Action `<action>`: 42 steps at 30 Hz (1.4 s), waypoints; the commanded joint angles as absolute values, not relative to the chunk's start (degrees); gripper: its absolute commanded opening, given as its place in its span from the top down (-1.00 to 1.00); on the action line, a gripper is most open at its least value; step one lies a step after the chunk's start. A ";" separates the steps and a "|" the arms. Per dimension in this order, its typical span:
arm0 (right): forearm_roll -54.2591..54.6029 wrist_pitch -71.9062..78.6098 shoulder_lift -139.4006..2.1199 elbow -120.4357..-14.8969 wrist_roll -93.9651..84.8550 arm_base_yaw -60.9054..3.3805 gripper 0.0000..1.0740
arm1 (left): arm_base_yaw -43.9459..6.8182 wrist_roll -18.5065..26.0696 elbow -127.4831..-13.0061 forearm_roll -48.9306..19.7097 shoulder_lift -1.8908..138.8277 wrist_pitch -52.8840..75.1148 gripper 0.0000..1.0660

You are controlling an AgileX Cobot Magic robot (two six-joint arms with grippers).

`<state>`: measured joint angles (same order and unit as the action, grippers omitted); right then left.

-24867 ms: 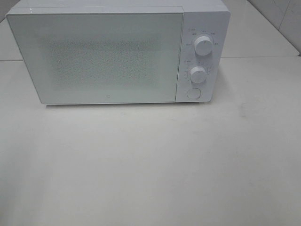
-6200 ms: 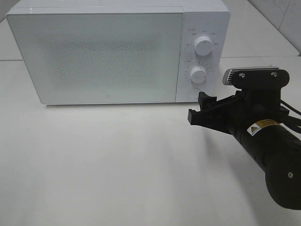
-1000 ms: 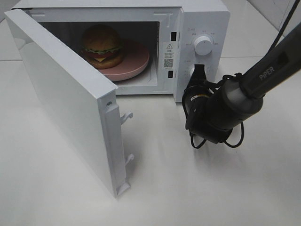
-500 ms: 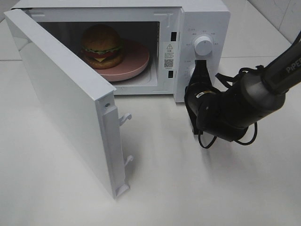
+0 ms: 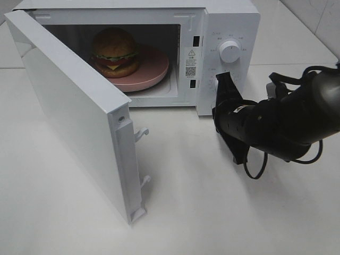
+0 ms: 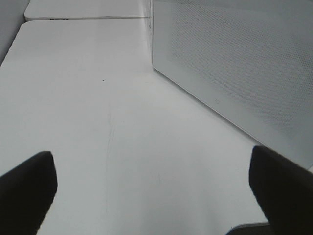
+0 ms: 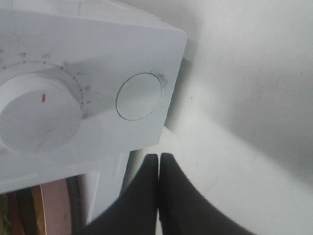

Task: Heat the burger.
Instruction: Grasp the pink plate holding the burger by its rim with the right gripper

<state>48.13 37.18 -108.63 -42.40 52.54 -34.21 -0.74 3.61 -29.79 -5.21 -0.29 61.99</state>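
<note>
The burger (image 5: 116,51) is sitting on the pink plate (image 5: 155,71) inside the microwave (image 5: 234,21), whose door (image 5: 69,101) is standing wide open. The right gripper (image 7: 159,157) is hovering close to the microwave's round button (image 7: 139,96), its fingers (image 7: 142,196) pressed together and holding nothing. The left gripper (image 6: 150,166) is hanging over the table (image 6: 98,98) beside the door, fingers (image 6: 24,191) spread wide
</note>
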 commanded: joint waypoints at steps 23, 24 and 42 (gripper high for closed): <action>44.18 -1.55 -89.15 -40.97 -5.67 -27.73 1.00 | -0.52 3.32 -29.62 -5.33 -0.63 61.31 -0.88; 44.18 -1.55 -89.15 -40.97 -5.67 -27.73 1.00 | -0.52 3.32 -29.62 -5.33 -0.63 61.31 -0.88; 9.68 -39.53 -86.52 -54.26 -19.25 -24.18 1.00 | -0.52 3.32 -29.62 -5.33 -0.63 61.31 -0.88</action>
